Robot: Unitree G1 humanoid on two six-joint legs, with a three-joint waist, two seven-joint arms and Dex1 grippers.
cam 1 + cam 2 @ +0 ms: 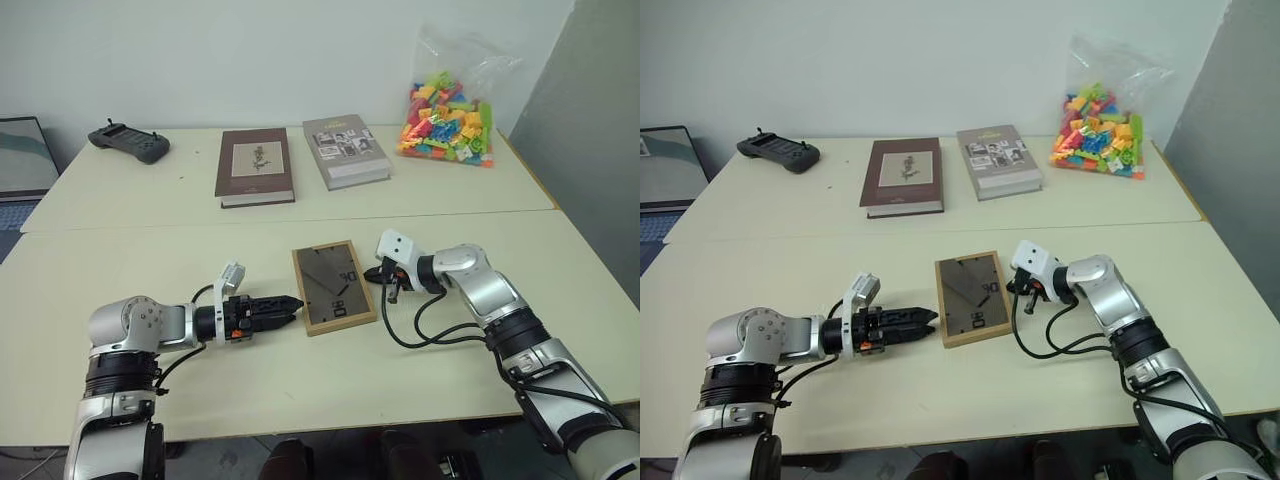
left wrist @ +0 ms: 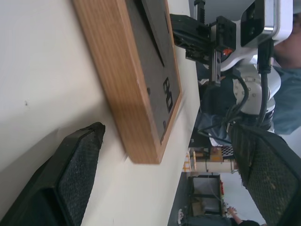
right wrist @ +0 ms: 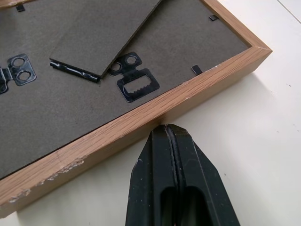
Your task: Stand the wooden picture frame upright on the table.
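Nearest the head camera, the left pincer (image 1: 291,303) lies low over the tabletop (image 1: 200,250) with its two black fingers (image 2: 70,179) spread wide, tips pointing at the left edge of the wooden picture frame (image 1: 334,287), just short of it. Across from it, the right pincer (image 3: 168,134) has its fingers pressed together, their tip right against the frame's right edge and holding nothing. Between the two, the frame lies flat, face down, its dark grey back and folded prop upward. Farther off sit a maroon book (image 1: 255,166), a grey book (image 1: 345,150), a bag of coloured blocks (image 1: 448,125) and a black controller (image 1: 130,142). My read: the frame is being bracketed for a lift and nothing is raised yet. Next, the spread fingers need to straddle the wooden edge while the right tip braces the opposite side.
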